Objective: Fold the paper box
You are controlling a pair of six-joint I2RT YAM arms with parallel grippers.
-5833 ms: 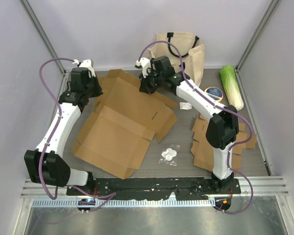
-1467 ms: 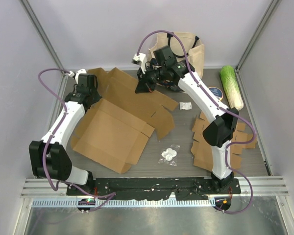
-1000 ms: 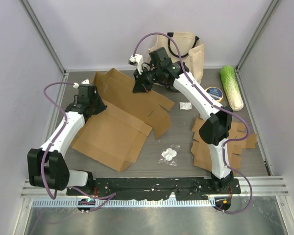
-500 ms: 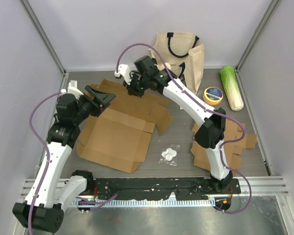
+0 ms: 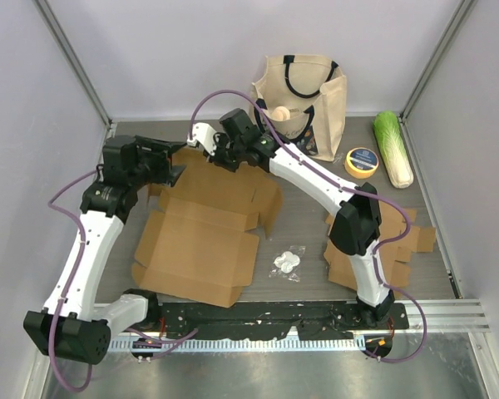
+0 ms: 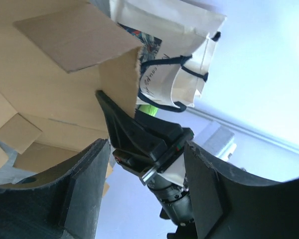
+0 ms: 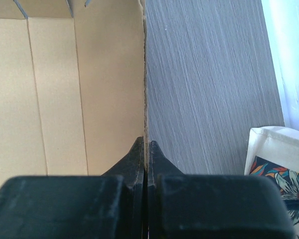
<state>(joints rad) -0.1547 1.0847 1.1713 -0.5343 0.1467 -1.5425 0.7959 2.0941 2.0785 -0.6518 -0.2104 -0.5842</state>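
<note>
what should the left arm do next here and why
Probably ease the left fingers in onto the back flap of the box and close. They are open and hold nothing, just short of that flap, while the right fingers alone are shut on its edge. A second grip would likely let the flap fold evenly.

Grey wood-grain table (image 5: 439,199) centre; pale lilac walls (image 5: 191,50) around; metal posts (image 5: 72,62) upper corners; metal plate (image 5: 274,376) along bottom.

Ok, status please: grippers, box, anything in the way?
Left gripper open, empty. Right gripper shut on box edge; box mostly flat. Tote bag stands behind.
</note>
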